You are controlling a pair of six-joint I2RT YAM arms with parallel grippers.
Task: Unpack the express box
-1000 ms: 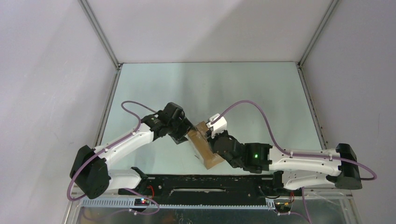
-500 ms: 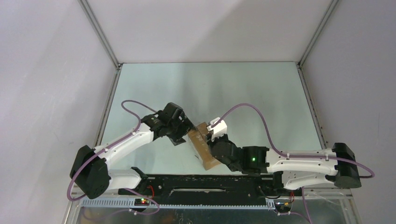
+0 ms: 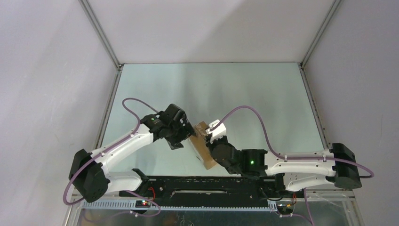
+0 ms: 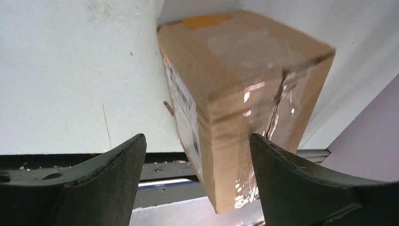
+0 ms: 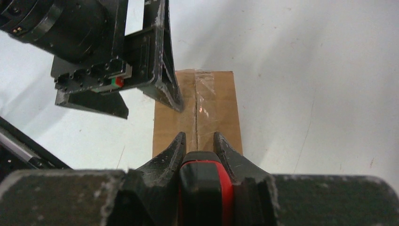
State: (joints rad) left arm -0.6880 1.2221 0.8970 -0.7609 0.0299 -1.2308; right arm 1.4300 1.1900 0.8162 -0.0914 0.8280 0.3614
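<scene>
The express box [image 3: 202,147], a brown carton taped along its top seam, lies between the two arms near the table's front edge. My left gripper [image 3: 191,133] is open at the box's far end. In the left wrist view its fingers [image 4: 117,165] straddle the corner of the box [image 4: 235,80], with a gap on the left side. My right gripper [image 5: 197,137] is shut on a red-and-black knife handle [image 5: 204,188] above the taped seam of the box [image 5: 211,103]. The blade is hidden. The left gripper [image 5: 117,56] shows at the box's far end.
The black base rail [image 3: 202,186] runs along the near edge just in front of the box. Grey walls and metal frame posts [image 3: 101,33] enclose the pale table [image 3: 211,89]. Purple cables [image 3: 254,113] loop over both arms.
My left gripper has opened wider around the box's far end. The right arm has shifted a little left and nearer along the box, still holding the knife.
</scene>
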